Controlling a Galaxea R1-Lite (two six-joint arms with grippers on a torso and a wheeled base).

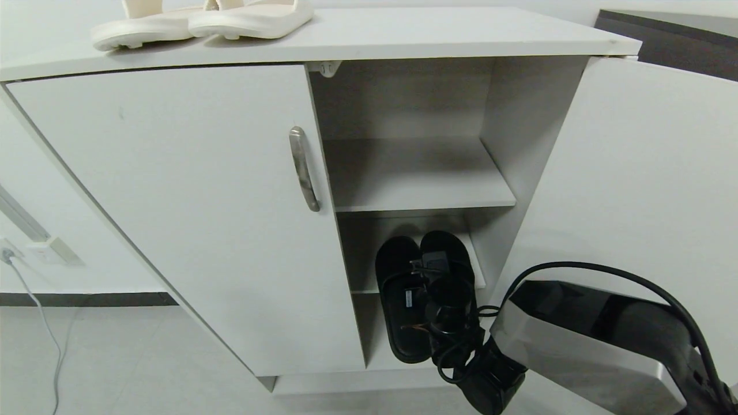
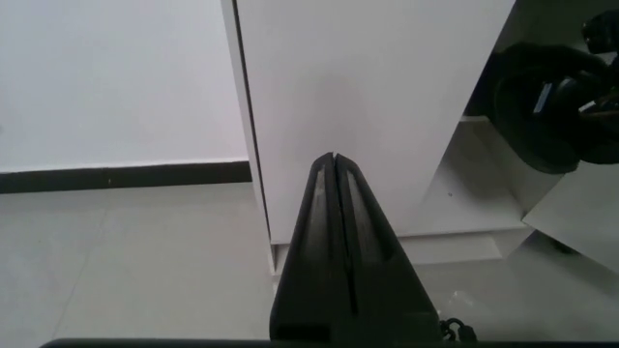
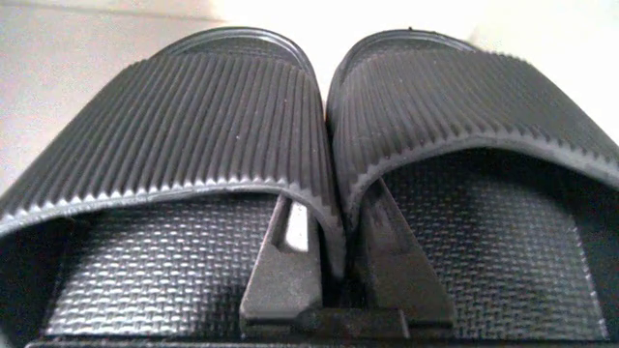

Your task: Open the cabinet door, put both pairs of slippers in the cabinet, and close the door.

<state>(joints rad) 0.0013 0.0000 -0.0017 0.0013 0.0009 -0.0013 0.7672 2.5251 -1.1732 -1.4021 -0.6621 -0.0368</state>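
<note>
The white cabinet (image 1: 403,40) is seen with its left door (image 1: 173,202) shut, a metal handle (image 1: 304,169) set upright near that door's inner edge, and its right door (image 1: 634,173) swung wide open. A pair of cream slippers (image 1: 202,23) is laid side by side on the cabinet top, above the shut door. Inside the open half, an upper shelf (image 1: 415,173) is shown, with a lower shelf (image 1: 475,271) beneath it. The black slippers (image 1: 412,300) are held together as a pair at the lower shelf, toes pointed into the cabinet and heels projecting out of the opening; whether the soles rest on the shelf cannot be told. The right gripper (image 3: 332,193) is clamped on them: one finger is placed under each ribbed strap, and the two adjoining inner edges are pinched between the fingers. The left gripper (image 2: 334,164) is held low above the grey floor (image 2: 126,251), in front of the shut door's bottom corner, its fingers pressed together with nothing between them.
</note>
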